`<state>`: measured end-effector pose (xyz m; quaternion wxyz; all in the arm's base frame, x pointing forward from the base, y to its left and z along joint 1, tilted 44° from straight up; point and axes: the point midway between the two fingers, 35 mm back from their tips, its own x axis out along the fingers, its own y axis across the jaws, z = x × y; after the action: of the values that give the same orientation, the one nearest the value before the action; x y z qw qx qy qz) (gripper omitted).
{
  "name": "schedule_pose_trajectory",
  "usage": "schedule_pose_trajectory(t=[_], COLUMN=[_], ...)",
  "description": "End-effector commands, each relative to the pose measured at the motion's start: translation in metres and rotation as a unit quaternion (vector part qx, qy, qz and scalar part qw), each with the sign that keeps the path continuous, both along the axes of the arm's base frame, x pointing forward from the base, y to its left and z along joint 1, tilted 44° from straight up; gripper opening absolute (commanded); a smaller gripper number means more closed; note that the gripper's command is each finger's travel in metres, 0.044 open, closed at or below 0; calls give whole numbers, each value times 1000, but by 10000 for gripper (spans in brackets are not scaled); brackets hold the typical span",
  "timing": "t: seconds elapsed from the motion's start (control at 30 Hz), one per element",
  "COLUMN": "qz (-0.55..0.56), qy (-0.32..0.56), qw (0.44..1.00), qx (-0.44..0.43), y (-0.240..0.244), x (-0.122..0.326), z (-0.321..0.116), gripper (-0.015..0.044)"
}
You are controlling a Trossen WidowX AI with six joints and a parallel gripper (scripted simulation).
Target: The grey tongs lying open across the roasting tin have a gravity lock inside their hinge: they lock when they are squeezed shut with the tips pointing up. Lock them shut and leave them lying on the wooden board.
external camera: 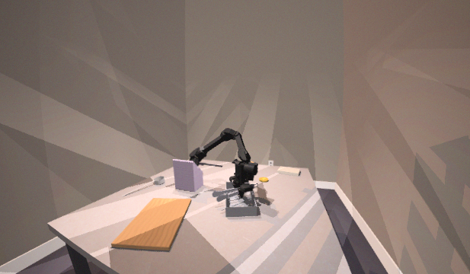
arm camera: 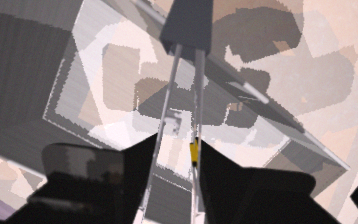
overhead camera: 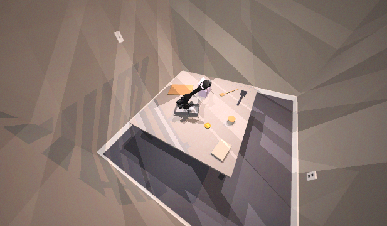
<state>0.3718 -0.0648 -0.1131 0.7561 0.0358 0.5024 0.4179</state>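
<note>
The grey tongs [arm camera: 187, 30] lie across the roasting tin [overhead camera: 187, 114] [external camera: 242, 211] [arm camera: 25, 55], with the dark hinge block at the top of the wrist view. Their two thin arms run down between the black fingers, drawn close together but still apart. A small yellow piece sits on the right arm. My gripper [arm camera: 177, 138] is low over the tin, with one finger against each arm, shut on the tongs. The tips are out of the wrist view. Whether the lock has caught cannot be seen. The wooden board [overhead camera: 180, 89] [external camera: 155, 224] has nothing on it.
A lilac block [overhead camera: 204, 91] [external camera: 185, 175] stands upright beside the arm, near the board. A yellow disc [overhead camera: 207, 125] [external camera: 263, 179], an orange-topped pot [overhead camera: 231, 120], a cream slab [overhead camera: 221, 150] [external camera: 289, 171], a dark spatula [overhead camera: 243, 93] and a wooden spoon [overhead camera: 222, 94] lie farther off.
</note>
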Motion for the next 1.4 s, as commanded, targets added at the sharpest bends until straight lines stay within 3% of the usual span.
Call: schedule_pose_trajectory(t=[0.0,0.63,0.83,1.07,1.37], qz=[0,0,0,0,1], qy=[0,0,0,1,4], qw=[1000,1000,1000,1000,1000], qx=[0,0,0,-2,1], y=[0,0,0,-12,-88], x=[0,0,0,0,-18], z=[0,0,0,10,93], gripper=[141,14,-143,-150,-150])
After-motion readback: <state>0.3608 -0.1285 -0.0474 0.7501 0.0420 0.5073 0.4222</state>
